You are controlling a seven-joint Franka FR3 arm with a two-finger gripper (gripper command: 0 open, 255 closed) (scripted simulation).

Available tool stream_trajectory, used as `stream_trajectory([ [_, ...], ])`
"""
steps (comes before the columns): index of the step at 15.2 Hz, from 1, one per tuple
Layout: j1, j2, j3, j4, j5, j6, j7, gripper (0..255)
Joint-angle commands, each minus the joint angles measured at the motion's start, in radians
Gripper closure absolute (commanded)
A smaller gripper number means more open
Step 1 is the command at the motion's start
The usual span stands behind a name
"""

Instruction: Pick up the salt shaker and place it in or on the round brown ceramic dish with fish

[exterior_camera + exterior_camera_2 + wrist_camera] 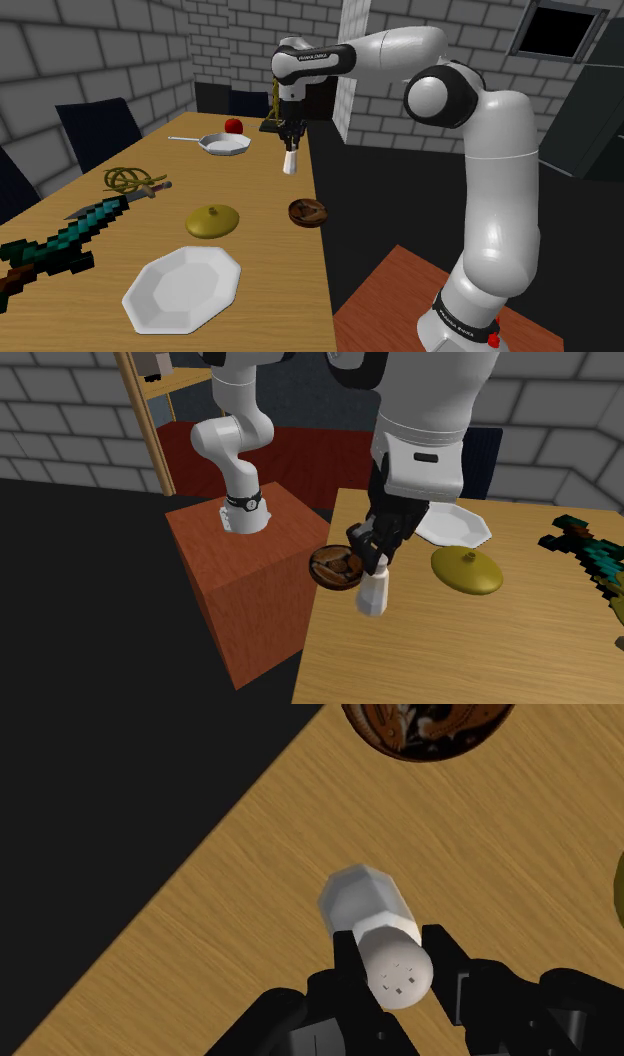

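My black gripper (290, 148) is shut on a white salt shaker (290, 163), which hangs in the air above the wooden table (270, 260). In the second exterior view the gripper (378, 562) clasps the shaker (373, 594) by its upper end, body pointing down. In the wrist view the shaker (372, 909) sits between the fingers of the gripper (393, 952), its perforated cap towards the camera. The round brown dish (307, 211) sits near the table's edge on the arm's side, closer to the stand than the shaker. The dish (337, 566) lies just beside the gripper, and the dish (430, 726) lies ahead of the shaker.
On the table are a white octagonal plate (185, 288), a flat yellow lid-like piece (212, 220), a pixelated teal sword (60, 245), a coil of cord (128, 178), a frying pan (225, 144) and a red apple (233, 125). The brown stand (400, 300) is beside the table edge.
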Motion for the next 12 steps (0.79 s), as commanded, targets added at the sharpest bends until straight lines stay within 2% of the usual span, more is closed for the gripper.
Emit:
stream_trajectory([
  [1, 0.0, 0.001, 0.0, 0.026, 0.0, -0.025, 0.0, 255],
  [3, 0.0, 0.002, 0.0, 0.042, 0.0, -0.04, 0.0, 255],
  [7, 0.022, -0.175, 0.009, -0.177, -0.006, 0.002, 0.03, 255],
  [12, 0.046, -0.371, 0.026, -0.387, -0.008, 0.016, 0.071, 255],
])
